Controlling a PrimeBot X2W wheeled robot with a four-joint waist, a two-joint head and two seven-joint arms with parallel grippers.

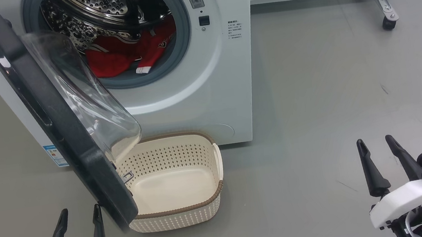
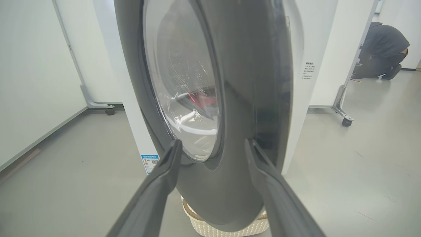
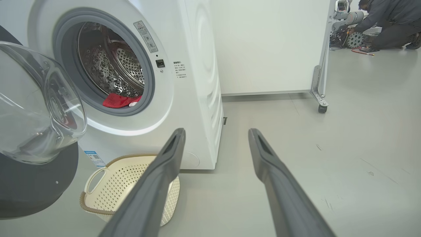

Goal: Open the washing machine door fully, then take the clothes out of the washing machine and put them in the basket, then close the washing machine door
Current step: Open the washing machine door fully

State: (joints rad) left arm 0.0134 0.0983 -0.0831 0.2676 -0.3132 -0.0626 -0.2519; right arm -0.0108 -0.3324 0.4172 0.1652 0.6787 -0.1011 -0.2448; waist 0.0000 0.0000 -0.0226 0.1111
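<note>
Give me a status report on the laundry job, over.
Left gripper open, beside the door; right gripper open over bare floor. Door open, red clothes in the drum, basket empty. Door overhangs part of the basket.

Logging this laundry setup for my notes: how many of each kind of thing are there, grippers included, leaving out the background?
washing machine: 1
washing machine door: 1
basket: 1
heap of red clothes: 1
grippers: 2 (left gripper, right gripper)
Total: 6
</note>
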